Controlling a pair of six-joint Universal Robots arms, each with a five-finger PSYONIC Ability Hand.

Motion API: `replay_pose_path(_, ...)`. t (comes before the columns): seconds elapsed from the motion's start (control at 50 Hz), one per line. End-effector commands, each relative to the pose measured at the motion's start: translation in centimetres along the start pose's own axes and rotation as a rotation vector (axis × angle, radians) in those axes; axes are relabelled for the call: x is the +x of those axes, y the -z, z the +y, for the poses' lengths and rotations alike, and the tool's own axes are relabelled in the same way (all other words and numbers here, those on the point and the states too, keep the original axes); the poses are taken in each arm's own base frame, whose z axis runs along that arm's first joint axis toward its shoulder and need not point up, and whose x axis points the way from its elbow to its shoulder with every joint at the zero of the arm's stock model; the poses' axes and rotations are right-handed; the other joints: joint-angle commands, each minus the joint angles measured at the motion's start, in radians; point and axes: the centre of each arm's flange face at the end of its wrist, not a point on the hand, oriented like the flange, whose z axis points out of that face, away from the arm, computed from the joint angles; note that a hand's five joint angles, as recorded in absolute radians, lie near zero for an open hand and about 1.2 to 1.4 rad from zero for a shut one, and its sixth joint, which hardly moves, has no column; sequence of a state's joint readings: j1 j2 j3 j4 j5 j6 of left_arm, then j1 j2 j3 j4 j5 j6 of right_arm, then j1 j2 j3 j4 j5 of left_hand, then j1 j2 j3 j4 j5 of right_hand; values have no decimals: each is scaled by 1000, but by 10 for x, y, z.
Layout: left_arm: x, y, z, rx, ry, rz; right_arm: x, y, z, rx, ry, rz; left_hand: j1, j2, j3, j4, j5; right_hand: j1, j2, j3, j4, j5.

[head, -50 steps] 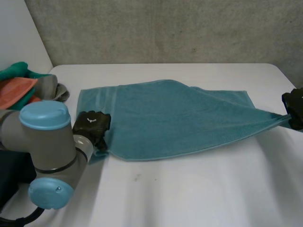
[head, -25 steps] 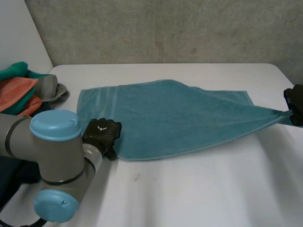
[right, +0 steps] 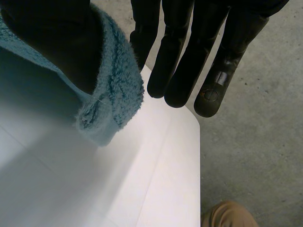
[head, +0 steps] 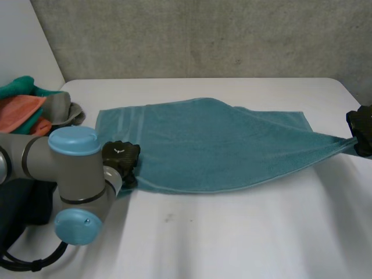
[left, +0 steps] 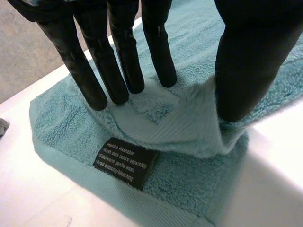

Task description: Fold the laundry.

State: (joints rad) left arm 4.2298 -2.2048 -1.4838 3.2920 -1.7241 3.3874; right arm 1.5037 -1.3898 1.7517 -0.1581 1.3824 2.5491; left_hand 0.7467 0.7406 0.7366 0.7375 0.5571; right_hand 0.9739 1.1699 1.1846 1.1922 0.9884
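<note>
Towel [head: 215,145] corners in left hand [head: 121,157] and right hand [head: 361,128]

The left robot hand [left: 156,42] has its straight fingers [left: 90,75] planted on a teal towel [left: 57,118] near one corner, with the thumb [left: 246,71] on the other side. A flap of the towel [left: 180,125] is bunched up and turned over between them, so it looks pinched. There's a black care label [left: 125,163] with white print just beside the flap. White tabletop [left: 270,184] underneath.
</note>
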Motion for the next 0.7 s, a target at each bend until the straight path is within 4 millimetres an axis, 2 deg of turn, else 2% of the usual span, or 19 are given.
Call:
replay_pose_path(0.02,-5,-6,-6,22,-7,-12,0,0,0,0,1,0,534,541,545,544,550,422,226,212,204,233)
replay_pose_path(0.06,-6,-8,-8,29,-5,-17,0,0,0,1,1,-1,649,655,659,658,664,422,226,212,204,233)
replay_pose_path(0.16,-18,-14,-18,39,-10,-44,6,-2,-8,23,8,17,650,656,660,659,665,422,226,212,204,233)
replay_pose_path(0.2,-22,-12,-19,23,-27,-45,10,-3,-14,39,14,30,650,656,660,659,665,422,226,212,204,233)
replay_pose_path(0.22,-24,-11,-19,16,-35,-46,17,-1,-25,62,25,48,650,656,660,659,665,422,226,212,204,233)
replay_pose_path(0.28,-44,11,-50,66,-55,-84,25,8,-42,87,43,59,650,656,660,659,665,422,226,212,204,233)
replay_pose_path(0.3,-50,20,-63,95,-57,-98,33,16,-58,102,59,66,650,656,660,659,665,422,226,212,204,233)
replay_pose_path(0.32,-58,37,-82,138,-63,-112,37,19,-64,106,66,69,650,656,660,659,665,422,226,212,204,233)
replay_pose_path(0.38,-66,67,-109,202,-81,-113,53,33,-89,103,98,71,650,656,660,659,665,422,226,212,204,233)
replay_pose_path(0.4,-69,86,-125,241,-97,-107,55,37,-95,100,107,64,650,656,660,659,665,422,226,212,204,233)
replay_pose_path(0.46,-76,119,-145,288,-131,-105,64,51,-116,83,133,33,650,656,660,659,665,422,226,212,204,233)
replay_pose_path(0.48,-78,139,-152,301,-167,-94,66,55,-120,78,142,24,650,656,660,659,665,422,226,212,204,233)
replay_pose_path(0.54,-76,165,-150,268,-250,-49,68,68,-130,38,194,-22,650,656,660,659,665,422,226,212,204,233)
replay_pose_path(0.62,-69,170,-130,160,-337,4,64,80,-129,-28,296,-87,650,656,660,659,665,422,226,212,204,233)
replay_pose_path(0.7,-64,162,-112,91,-386,35,55,78,-115,-98,355,-160,650,656,660,659,665,422,226,212,204,233)
